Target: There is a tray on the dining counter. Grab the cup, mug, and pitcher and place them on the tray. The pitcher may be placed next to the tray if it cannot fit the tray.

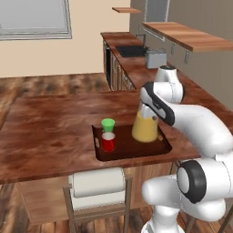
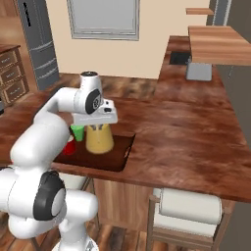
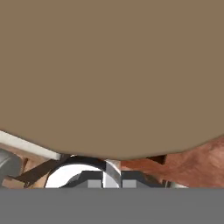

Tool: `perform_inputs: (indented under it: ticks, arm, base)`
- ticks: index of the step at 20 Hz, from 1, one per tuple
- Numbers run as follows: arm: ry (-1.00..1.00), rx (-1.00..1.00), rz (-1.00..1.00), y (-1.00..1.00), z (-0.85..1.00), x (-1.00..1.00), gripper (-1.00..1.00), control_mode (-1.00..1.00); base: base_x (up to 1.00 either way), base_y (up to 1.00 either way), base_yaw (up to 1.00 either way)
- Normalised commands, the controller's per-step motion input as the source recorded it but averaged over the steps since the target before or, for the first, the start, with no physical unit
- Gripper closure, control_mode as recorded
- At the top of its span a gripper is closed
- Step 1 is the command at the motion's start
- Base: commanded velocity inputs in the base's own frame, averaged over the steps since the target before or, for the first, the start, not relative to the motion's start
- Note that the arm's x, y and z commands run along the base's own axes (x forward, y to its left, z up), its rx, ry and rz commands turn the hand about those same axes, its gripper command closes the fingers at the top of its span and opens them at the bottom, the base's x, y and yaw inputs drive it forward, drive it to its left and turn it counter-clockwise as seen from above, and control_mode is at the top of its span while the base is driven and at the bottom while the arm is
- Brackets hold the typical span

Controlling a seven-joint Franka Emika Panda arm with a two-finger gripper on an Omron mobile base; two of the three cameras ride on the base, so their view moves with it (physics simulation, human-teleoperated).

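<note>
Chair point(image 1: 98, 184): nearest the base, tucked under the near counter edge, pale rolled cushion on its back; second one point(image 2: 188, 208) along the same edge.
Dining counter point(image 1: 50, 132): broad reddish-brown wood-grain slab, bearing the tray near its front edge.
Tray point(image 1: 134, 152): dark brown, raised rim, cut-out handle at the short end; holds all three vessels.
Pitcher point(image 1: 145, 127): upright at 3 o'clock on the tray, yellow-orange lower body, neck hidden by the hand; close to the cup and mug, contact not clear.
Gripper point(image 2: 97, 126): down at the pitcher's neck, jaws drawn together, seemingly clamped on the top of the pitcher; fingers visible in the right base view.
Mug point(image 1: 108, 142): red, upright at 9 o'clock on the tray, on the near side of the cup.
Cup point(image 1: 108, 124): bright green, upright, just behind the mug, seemingly touching it.
Writing: no brand, label or lettering legible on anything.
</note>
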Motion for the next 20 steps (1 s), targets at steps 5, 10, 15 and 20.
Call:
perform_inputs:
  ticks: [5, 10, 15, 20]
  arm:
    - [0.00, 0.00, 0.00, 0.01, -0.28, 0.52, 1.00, -1.00]
    - [0.00, 0.00, 0.00, 0.00, -0.37, 0.36, 1.00, -1.00]
    - [0.00, 0.00, 0.00, 0.00, -0.34, 0.20, 1.00, -1.00]
    - [0.01, 0.00, 0.00, 0.00, -0.24, 0.04, 1.00, -1.00]
  base:
    - [0.00, 0.00, 0.00]
    - [0.00, 0.00, 0.00]
    - [0.00, 0.00, 0.00]
    - [0.00, 0.00, 0.00]
